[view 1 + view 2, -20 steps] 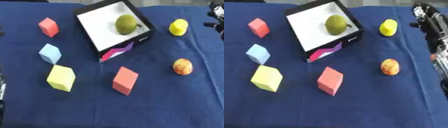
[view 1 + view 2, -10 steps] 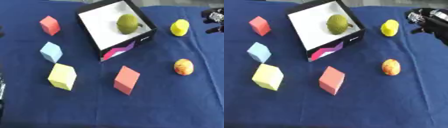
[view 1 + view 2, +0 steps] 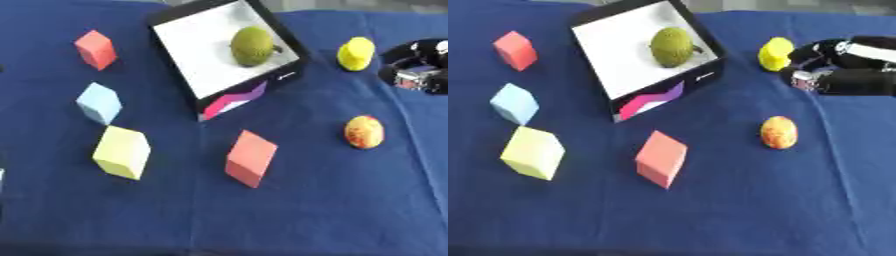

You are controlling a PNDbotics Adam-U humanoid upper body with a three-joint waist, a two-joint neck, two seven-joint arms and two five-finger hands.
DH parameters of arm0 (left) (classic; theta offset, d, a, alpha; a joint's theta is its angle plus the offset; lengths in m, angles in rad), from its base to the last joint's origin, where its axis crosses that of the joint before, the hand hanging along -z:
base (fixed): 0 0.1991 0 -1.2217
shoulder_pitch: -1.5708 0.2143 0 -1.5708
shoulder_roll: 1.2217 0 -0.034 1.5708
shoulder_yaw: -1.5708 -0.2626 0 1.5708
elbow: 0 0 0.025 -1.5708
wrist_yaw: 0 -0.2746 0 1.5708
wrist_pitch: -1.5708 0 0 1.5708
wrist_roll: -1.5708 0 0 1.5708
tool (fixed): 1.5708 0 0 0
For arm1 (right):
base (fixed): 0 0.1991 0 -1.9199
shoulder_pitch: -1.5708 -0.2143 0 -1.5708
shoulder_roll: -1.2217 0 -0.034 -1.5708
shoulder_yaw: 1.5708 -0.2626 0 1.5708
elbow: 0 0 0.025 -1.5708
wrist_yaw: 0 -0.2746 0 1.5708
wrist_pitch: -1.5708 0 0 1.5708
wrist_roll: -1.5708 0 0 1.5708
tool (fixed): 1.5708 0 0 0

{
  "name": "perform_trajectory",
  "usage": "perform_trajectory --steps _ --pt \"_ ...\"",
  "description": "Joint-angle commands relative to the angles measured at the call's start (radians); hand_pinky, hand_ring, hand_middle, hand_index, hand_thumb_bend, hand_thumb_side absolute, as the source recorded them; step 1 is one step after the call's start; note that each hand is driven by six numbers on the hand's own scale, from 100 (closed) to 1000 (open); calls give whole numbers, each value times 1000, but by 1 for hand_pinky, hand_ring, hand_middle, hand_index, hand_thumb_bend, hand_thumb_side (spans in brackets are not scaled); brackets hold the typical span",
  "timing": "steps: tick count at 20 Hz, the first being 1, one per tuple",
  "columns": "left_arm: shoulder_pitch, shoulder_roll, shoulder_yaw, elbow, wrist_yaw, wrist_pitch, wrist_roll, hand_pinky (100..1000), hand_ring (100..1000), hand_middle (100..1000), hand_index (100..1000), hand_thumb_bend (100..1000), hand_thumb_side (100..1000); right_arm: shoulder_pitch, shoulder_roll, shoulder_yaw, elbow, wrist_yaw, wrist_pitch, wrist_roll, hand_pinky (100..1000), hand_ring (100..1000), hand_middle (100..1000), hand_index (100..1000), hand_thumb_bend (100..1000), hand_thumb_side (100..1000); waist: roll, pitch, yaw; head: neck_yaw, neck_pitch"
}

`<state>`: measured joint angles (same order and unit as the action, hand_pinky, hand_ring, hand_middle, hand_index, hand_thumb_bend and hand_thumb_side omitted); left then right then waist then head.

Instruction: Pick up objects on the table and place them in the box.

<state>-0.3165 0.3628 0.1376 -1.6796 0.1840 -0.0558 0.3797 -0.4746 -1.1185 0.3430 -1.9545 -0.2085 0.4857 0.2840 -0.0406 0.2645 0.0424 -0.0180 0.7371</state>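
While reaching in from the right edge, the right hand [image 3: 826, 70] has fingers curled, holding nothing, just beside the yellow fruit [image 3: 776, 53]. Arm is held well above the cloth [image 3: 737, 210]. Green fruit [image 3: 672, 46] sits in the box [image 3: 614, 60].

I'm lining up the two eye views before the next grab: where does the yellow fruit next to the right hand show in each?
Left eye view: the yellow fruit sits upper right, just right of the box.
Right eye view: it shows right of centre near the top, with the right hand close beside it on its right.
Shared landmark: the box's near right corner.
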Motion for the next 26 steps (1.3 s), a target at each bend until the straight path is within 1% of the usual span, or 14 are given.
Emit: perform_trajectory --steps 1,2,3,4,5,6,8,10,11,13,15,19,22,26 --pt "-6 28 0 -12 -6 -1 -5 722 704 608 694 100 733 -11 -33 -4 -16 58 -13 30 824 946 901 908 341 436 -10 -34 0 -3 -6" --pt "-6 28 -1 -12 -6 -1 -5 722 705 608 694 100 733 -13 -29 -1 -16 71 -19 36 822 942 894 901 386 358 -10 -34 1 -3 -6" --pt "-6 28 -1 -12 -6 -1 -6 722 705 608 694 100 733 -15 -26 2 -16 82 -24 42 821 940 890 897 404 335 -10 -34 1 -4 -5" --pt "-6 27 -1 -12 -5 0 -6 722 705 609 694 100 734 -18 -23 4 -17 92 -30 47 819 934 881 890 446 279 -11 -34 2 -3 -5" --pt "-6 27 -1 -12 -5 0 -7 722 705 609 694 100 734 -21 -21 7 -17 104 -35 51 819 933 881 889 452 275 -11 -34 2 -3 -4" --pt "-6 27 -2 -12 -5 0 -7 722 705 609 694 100 734 -24 -20 8 -16 117 -40 53 818 931 875 884 470 238 -11 -34 3 -3 -4" --pt "-6 27 -2 -12 -5 1 -9 723 706 609 694 100 734 -29 -16 13 -12 153 -47 53 816 923 868 880 448 194 -11 -34 3 -2 -3" --pt "-7 26 -2 -12 -5 1 -10 723 706 609 694 100 734 -30 -8 21 5 170 -49 60 814 920 850 886 449 185 -11 -34 4 -2 -2" --pt "-7 26 -2 -11 -5 2 -10 723 706 609 694 100 734 -30 -4 25 15 172 -49 65 812 919 840 890 444 163 -11 -34 4 -2 -2" --pt "-7 26 -3 -11 -5 3 -12 723 706 609 694 100 735 -29 8 33 31 169 -49 82 804 914 848 893 435 100 -10 -34 5 -2 -1" --pt "-6 25 -4 -11 -5 4 -13 722 706 609 693 100 735 -30 18 41 42 168 -49 106 802 910 834 890 426 100 -9 -33 5 -4 -1" --pt "-6 23 -5 -10 -5 4 -16 722 706 606 693 100 734 -32 39 50 67 173 -49 141 801 907 833 887 418 100 -8 -33 7 -4 -2" --pt "-7 22 -6 -11 -4 4 -17 722 707 603 692 100 734 -34 55 63 90 182 -48 151 801 904 795 881 419 100 -8 -33 9 -6 -2" --pt "-10 19 -6 -12 -4 3 -18 722 708 602 692 100 733 -38 87 81 144 227 -58 163 800 838 791 857 411 100 -7 -32 12 -7 -4"
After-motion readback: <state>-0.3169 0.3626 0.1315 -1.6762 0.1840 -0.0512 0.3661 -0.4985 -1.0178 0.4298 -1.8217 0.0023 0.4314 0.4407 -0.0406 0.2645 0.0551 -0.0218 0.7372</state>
